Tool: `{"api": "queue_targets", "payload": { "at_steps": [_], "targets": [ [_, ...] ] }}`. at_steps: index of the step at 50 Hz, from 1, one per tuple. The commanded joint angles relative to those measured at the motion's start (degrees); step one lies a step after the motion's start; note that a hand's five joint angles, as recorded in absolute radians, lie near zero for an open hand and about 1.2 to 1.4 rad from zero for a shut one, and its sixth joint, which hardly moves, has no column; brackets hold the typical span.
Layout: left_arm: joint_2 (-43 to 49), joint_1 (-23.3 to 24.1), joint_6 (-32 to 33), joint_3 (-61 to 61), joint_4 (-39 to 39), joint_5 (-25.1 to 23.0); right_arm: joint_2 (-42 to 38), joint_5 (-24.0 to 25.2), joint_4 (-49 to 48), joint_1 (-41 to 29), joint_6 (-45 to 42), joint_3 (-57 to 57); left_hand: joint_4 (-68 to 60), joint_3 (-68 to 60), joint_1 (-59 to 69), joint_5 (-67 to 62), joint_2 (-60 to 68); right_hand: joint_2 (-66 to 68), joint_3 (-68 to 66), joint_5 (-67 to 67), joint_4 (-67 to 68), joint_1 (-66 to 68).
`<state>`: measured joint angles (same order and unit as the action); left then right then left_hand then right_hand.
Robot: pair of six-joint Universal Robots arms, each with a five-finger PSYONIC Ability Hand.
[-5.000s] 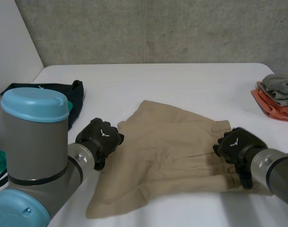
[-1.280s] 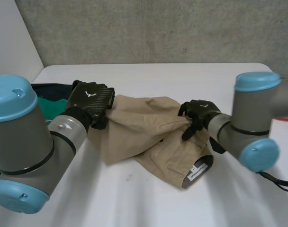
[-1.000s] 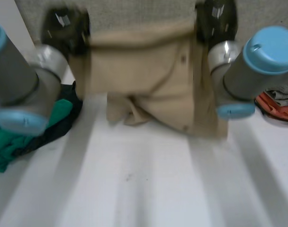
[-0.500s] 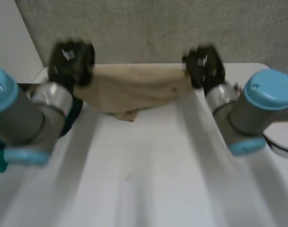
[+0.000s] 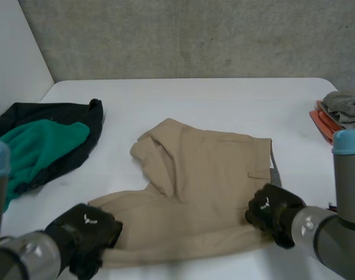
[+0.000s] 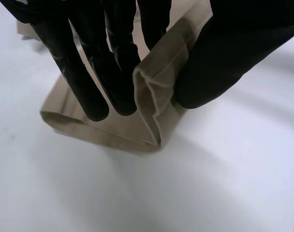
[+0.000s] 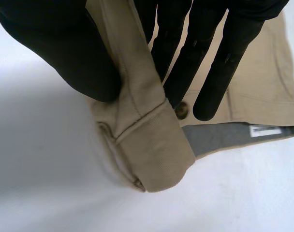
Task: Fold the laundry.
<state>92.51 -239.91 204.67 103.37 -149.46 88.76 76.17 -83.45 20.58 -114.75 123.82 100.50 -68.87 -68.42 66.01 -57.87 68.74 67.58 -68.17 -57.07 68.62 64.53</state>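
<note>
Beige shorts [image 5: 195,186] lie spread on the white table [image 5: 224,105], one leg folded back at the far left. My left hand [image 5: 87,233] holds the near left corner, straight fingers [image 6: 113,77] pinching a fold of the beige shorts [image 6: 156,92] against the thumb. My right hand [image 5: 272,214] grips the near right corner at the waistband. There the thumb and fingers [image 7: 205,63] pinch a rolled edge of the shorts [image 7: 147,140], beside a button and the grey inner lining.
A black and green heap of clothes [image 5: 40,143] lies at the left edge. At the table's right edge sits a stack of folded grey and orange items [image 5: 341,116]. A grey wall stands behind the table.
Both hands swung the shorts up high and away, then brought them down toward me. The shorts now lie spread with both hands holding up the near corners.
</note>
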Motion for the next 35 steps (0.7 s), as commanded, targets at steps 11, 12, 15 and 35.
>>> {"api": "queue_targets", "payload": {
  "at_steps": [11, 12, 15, 35],
  "targets": [
    [22.71, -2.66, 5.56, -29.78, -18.31, 3.7, -14.29, -5.49, -14.15, -0.3, 7.57, -25.94, -11.13, -11.58, 13.99, -12.13, 11.26, 12.42, -11.83, -12.93, 11.38, 15.47],
    [23.32, -3.27, 5.92, -35.29, -22.68, 2.83, -14.82, -5.58, -18.69, -0.74, 8.53, -31.27, -11.13, -11.58, 13.99, -12.13, 11.26, 12.42, -11.83, -12.93, 11.38, 15.47],
    [22.72, -5.29, 5.05, -45.75, -34.0, 0.72, -15.26, -5.76, -28.81, -1.0, 11.26, -38.86, -11.13, -11.58, 13.99, -12.13, 11.26, 12.42, -11.83, -12.93, 11.38, 15.47],
    [19.99, -10.49, -8.23, -45.11, -50.32, 1.15, -21.06, 2.86, -61.1, -0.13, 25.16, -42.93, -11.13, -11.58, 13.99, -12.13, 11.26, 12.42, -11.83, -12.93, 11.38, 15.47]
  ]
}}
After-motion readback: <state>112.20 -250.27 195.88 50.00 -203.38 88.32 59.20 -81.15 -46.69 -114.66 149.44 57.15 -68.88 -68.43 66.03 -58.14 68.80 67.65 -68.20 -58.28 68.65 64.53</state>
